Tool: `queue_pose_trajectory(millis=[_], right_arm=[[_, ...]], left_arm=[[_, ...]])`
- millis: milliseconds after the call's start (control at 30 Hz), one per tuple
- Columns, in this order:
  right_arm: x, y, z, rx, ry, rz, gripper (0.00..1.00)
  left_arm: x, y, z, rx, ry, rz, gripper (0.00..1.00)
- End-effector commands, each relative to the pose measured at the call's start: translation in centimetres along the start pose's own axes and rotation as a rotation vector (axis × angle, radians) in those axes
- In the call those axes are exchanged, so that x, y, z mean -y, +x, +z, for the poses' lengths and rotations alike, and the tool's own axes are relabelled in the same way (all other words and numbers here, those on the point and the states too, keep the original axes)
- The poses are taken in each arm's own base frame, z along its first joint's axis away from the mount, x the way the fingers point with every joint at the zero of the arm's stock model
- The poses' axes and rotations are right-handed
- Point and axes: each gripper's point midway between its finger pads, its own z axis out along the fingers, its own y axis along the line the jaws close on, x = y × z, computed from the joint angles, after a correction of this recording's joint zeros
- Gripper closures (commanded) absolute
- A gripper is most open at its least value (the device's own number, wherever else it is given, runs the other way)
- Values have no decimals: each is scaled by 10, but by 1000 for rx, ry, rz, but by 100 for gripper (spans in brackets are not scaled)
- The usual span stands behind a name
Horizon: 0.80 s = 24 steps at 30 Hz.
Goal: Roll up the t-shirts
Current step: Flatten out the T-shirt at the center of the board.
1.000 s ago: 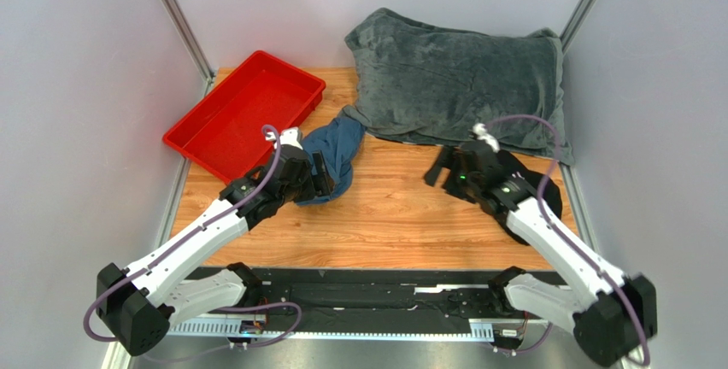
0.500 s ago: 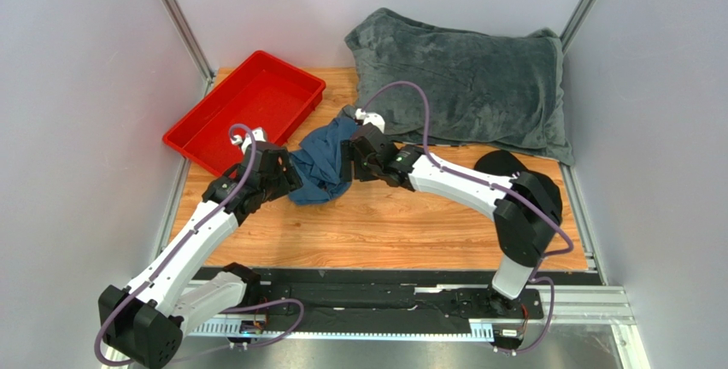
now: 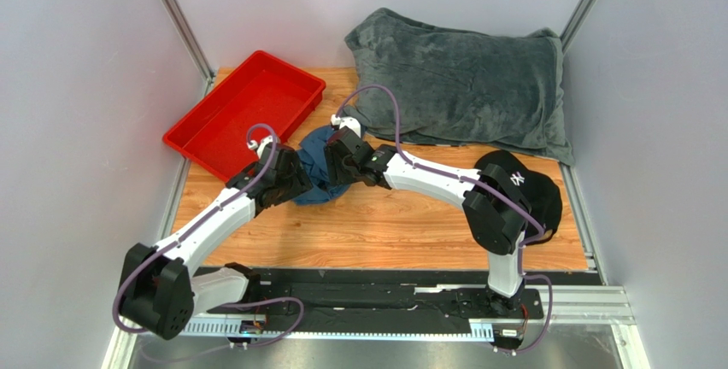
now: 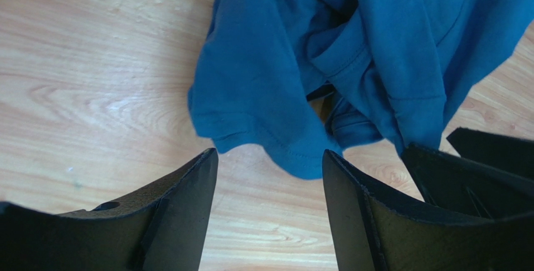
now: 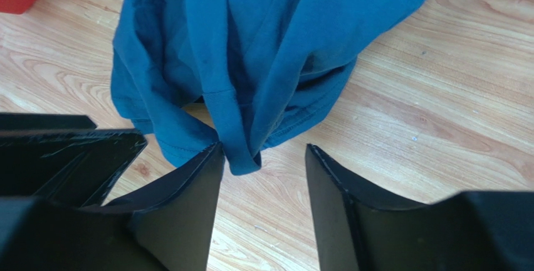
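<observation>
The teal-blue t-shirt lies crumpled on the wooden table between both grippers. In the left wrist view the shirt fills the top; my left gripper is open, its jaws just short of a hem fold. In the right wrist view the shirt hangs bunched; my right gripper is open, a folded hem tip lying by the left finger. From above, the left gripper is at the shirt's near-left edge and the right gripper at its right edge.
A red tray sits at the far left. A large grey plush pillow lies at the back right. A black cap with a white logo lies at the right. The right arm reaches across the table.
My right arm swung from the right side across to the shirt. My left gripper shifted along the shirt's left edge. The shirt is still a heap of about the same size.
</observation>
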Motion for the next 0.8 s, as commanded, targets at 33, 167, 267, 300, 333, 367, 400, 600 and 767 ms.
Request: queue_pose_trajectory(millis=[33,167,267,300,333,367,400,600,767], right_arm=[[0,-18,-5,45,25,-6,56],[6,-28,-12,59,32,-1,89],[14,-39,-20,74,41,10,100],[16,-42,-23,80,45,11,100],[21,-51,-31,100,48,21,100],[24,-55,-36,107,49,25,100],[28,-60,-43,118,58,32,100],[66,-108,-115,262,133,61,100],[96,-150,-199,440,178,102,100]], left_arm=[[18,-8,22,12,43,-40,30],[18,-9,32,4,10,-33,40],[20,-21,29,34,-3,-1,63],[22,-31,26,61,-11,5,70],[22,-36,23,72,-22,12,80],[16,-37,19,67,-50,37,97],[18,-49,11,104,-56,43,100],[1,-97,-57,295,-121,103,100],[-5,-140,-129,464,-131,144,100]])
